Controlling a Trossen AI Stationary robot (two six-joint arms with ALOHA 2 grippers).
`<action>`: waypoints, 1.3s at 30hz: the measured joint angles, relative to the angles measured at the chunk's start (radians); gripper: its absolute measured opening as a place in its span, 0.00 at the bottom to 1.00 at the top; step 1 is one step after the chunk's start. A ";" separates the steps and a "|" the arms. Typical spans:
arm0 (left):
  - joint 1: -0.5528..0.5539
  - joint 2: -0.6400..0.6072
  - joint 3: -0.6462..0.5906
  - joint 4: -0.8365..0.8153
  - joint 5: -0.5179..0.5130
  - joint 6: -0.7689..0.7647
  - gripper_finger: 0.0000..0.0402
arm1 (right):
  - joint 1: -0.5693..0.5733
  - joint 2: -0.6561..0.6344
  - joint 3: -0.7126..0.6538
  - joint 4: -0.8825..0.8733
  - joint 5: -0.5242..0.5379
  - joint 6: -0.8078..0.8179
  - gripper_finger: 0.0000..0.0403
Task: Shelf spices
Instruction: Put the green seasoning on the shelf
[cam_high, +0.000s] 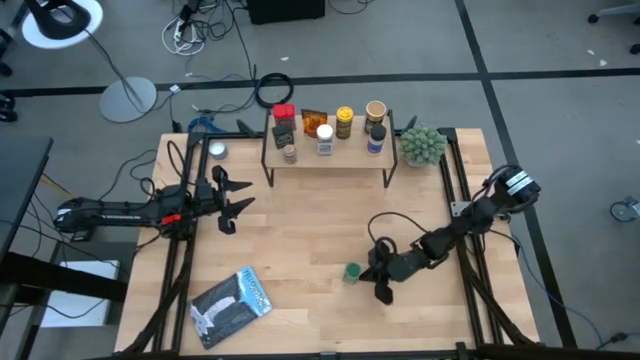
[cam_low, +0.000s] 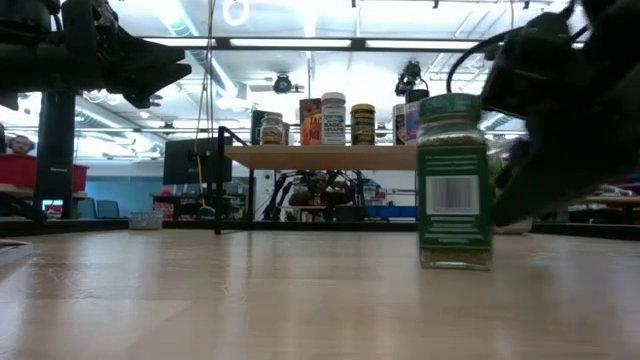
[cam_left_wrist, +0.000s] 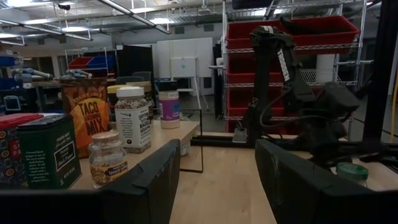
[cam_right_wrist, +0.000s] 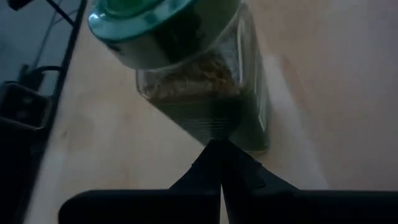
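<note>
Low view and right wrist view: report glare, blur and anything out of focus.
Low view: ceiling lights glare white; the right gripper is a dark blur beside the sharp green-lidded jar. Right wrist view: that jar is in the upper middle, soft and dim; shut fingers nearly black.

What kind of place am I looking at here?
Most likely a robotics lab or workshop. Two robot arms work at a wooden table carrying a small shelf of spice jars, cables trail across the floor, and red storage bins fill racks behind.

Eight spices (cam_high: 325, 128) stand on the shelf (cam_high: 330, 158) at the table's far edge; one jar (cam_high: 352, 272) stands alone nearer the front.
</note>
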 joint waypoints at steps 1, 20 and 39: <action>0.000 0.000 0.000 0.000 0.000 0.000 0.53 | -0.016 0.000 0.002 0.000 0.051 -0.015 0.00; 0.000 0.000 0.000 -0.004 0.000 0.000 0.53 | -0.107 0.005 0.009 0.047 -0.241 0.077 0.00; 0.000 0.000 0.000 0.109 0.005 -0.003 0.53 | -0.110 0.005 0.009 0.108 -0.228 0.023 0.00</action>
